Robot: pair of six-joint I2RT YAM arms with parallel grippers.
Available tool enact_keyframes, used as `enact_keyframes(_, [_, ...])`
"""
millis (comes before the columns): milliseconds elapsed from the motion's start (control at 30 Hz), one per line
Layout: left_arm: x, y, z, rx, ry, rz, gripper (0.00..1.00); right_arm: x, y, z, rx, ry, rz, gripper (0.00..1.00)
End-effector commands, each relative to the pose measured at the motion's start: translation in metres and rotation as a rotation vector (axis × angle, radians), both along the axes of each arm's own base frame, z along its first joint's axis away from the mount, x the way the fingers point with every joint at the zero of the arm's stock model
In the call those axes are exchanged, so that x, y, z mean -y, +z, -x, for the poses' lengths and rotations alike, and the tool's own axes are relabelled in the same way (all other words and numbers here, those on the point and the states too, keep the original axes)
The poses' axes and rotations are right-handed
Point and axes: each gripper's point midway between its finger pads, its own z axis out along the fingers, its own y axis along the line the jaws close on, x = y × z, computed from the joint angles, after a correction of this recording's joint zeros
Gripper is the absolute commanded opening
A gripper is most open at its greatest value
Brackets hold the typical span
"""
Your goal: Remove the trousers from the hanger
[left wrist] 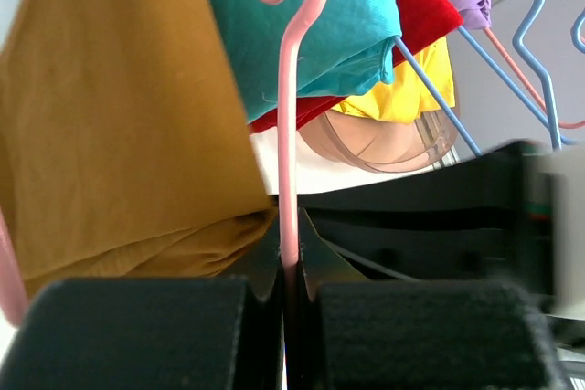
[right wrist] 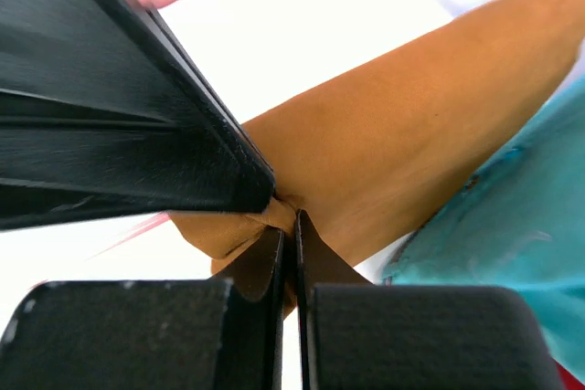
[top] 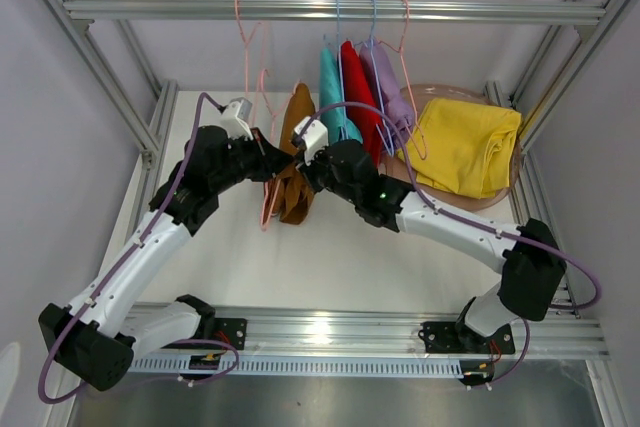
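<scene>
The brown trousers [top: 297, 117] hang over a pink hanger [top: 266, 209] left of centre. My left gripper [top: 282, 165] is shut on that hanger's pink wire [left wrist: 288, 134], which runs down between its closed jaws [left wrist: 290, 258]. My right gripper [top: 304, 171] comes from the right and is shut on a fold of the brown trousers [right wrist: 411, 134], pinched at its tips [right wrist: 294, 230]. Teal trousers [top: 330, 97], red trousers [top: 358, 97] and lavender trousers [top: 388, 87] hang on hangers further right. Yellow trousers [top: 465, 142] lie in a pinkish round tub [top: 495, 197].
An aluminium rail [top: 330, 10] crosses the back and carries the hangers, including an empty pink hanger [top: 245, 47]. Frame posts stand at both sides. The two grippers sit close together, and the left one's black finger [right wrist: 119, 134] fills the right wrist view's left side.
</scene>
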Motion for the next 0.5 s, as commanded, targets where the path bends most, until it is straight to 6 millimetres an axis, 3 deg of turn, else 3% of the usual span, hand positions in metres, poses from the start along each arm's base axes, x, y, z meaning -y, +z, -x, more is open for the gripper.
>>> enact_keyframes(0, [0.005,0.041,-0.002,0.134,-0.032,0.021,0.01,0.022,0.103,0.002,0.180,-0.068,-0.170,0.00])
enact_keyframes(267, [0.002,0.030,-0.010,0.105,0.003,-0.005,0.01,0.040,0.126,0.038,0.198,-0.067,-0.162,0.00])
enact_keyframes(400, [0.001,0.028,-0.010,0.098,0.012,-0.009,0.00,0.053,0.129,0.058,0.200,-0.073,-0.162,0.00])
enact_keyframes(467, [0.000,0.026,-0.011,0.098,0.015,-0.014,0.00,0.059,0.119,0.067,0.188,-0.076,-0.137,0.00])
